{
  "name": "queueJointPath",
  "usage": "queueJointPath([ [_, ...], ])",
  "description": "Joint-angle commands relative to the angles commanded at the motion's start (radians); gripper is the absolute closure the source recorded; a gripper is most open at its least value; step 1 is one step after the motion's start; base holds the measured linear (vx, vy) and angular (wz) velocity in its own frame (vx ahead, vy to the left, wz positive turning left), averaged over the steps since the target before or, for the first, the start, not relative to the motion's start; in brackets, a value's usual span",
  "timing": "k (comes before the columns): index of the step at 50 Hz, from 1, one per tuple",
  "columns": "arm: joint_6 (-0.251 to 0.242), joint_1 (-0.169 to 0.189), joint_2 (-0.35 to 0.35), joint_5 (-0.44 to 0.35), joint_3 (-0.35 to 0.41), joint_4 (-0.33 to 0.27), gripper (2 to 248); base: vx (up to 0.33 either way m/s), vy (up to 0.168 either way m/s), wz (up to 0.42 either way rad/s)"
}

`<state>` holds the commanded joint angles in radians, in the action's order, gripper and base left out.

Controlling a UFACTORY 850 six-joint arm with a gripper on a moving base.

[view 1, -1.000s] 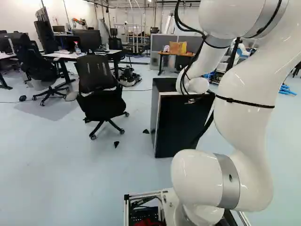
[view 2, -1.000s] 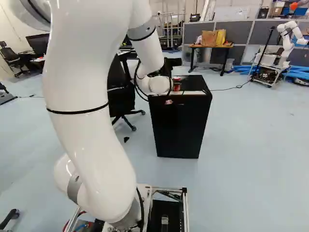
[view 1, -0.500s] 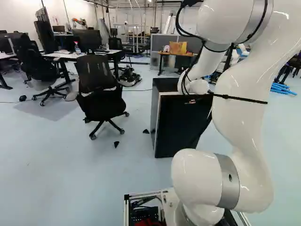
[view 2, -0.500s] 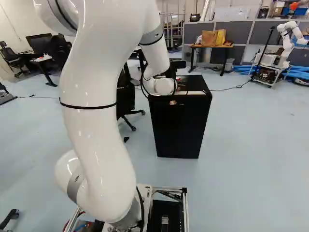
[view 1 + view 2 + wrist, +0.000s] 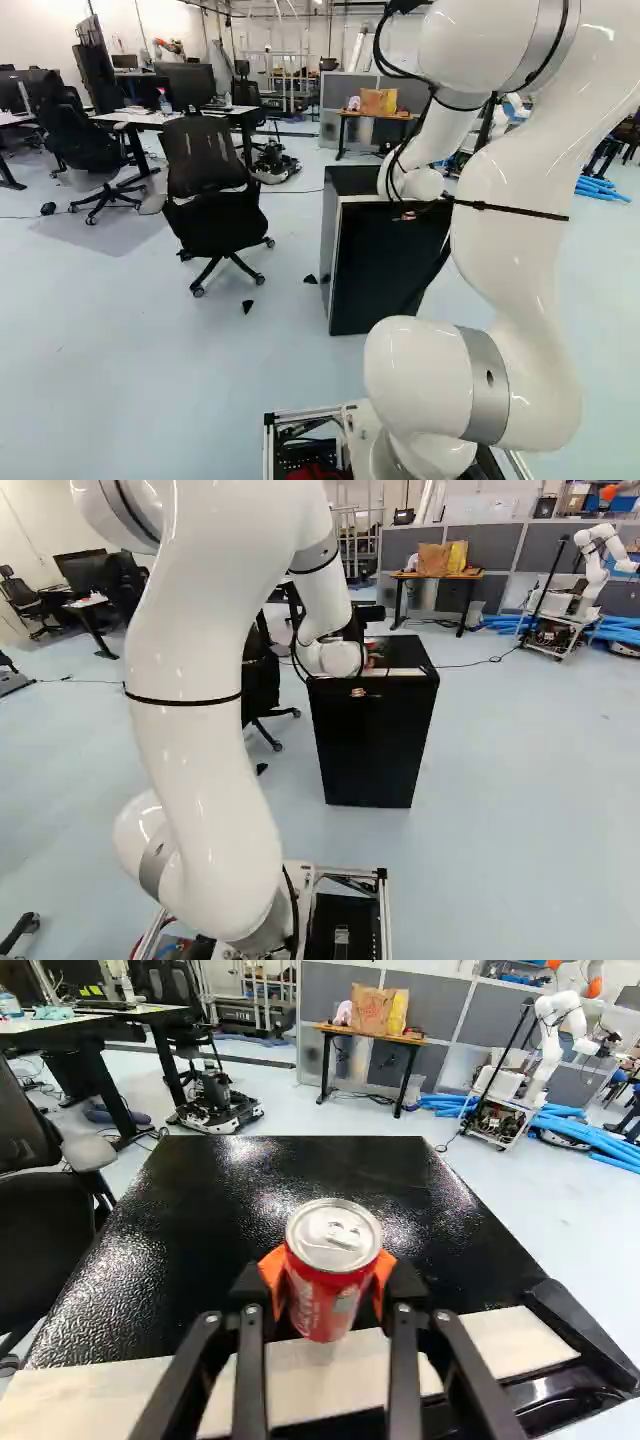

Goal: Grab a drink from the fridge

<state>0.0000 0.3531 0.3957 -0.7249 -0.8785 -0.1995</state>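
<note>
In the right base view my gripper [image 5: 356,628] is partly hidden by the wrist, over the top of the black fridge [image 5: 372,745]. The wrist view has the gripper [image 5: 331,1278] shut on a red drink can [image 5: 325,1305], an orange pad against each side. Upright, the can shows its silver lid and closed tab. It is at the fridge top's near edge, by the pale strip; whether its base touches there I cannot tell. The fridge door [image 5: 385,275] is shut in the left base view.
An office chair [image 5: 212,215] stands left of the fridge in the left base view. Farther off are a small table [image 5: 370,1035] with paper bags, grey partitions, and another robot [image 5: 555,1035] beside blue tubes. A dark handle-like part [image 5: 585,1335] edges the fridge top.
In the right base view, the arm and wrist have shifted right, bringing the gripper around the can, then stayed nearly still. More red shows beside the wrist than half a second ago. The base has not moved.
</note>
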Motion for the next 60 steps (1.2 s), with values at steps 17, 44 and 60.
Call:
queueJointPath([
  [17,0.000,0.000,-0.021,0.000,0.002,0.000,150,0.000,0.000,0.000],
  [44,0.000,0.000,-0.077,0.000,0.005,0.000,150,0.000,0.000,0.000],
  [60,0.000,0.000,-0.097,0.000,0.005,0.000,150,0.000,0.000,0.000],
])
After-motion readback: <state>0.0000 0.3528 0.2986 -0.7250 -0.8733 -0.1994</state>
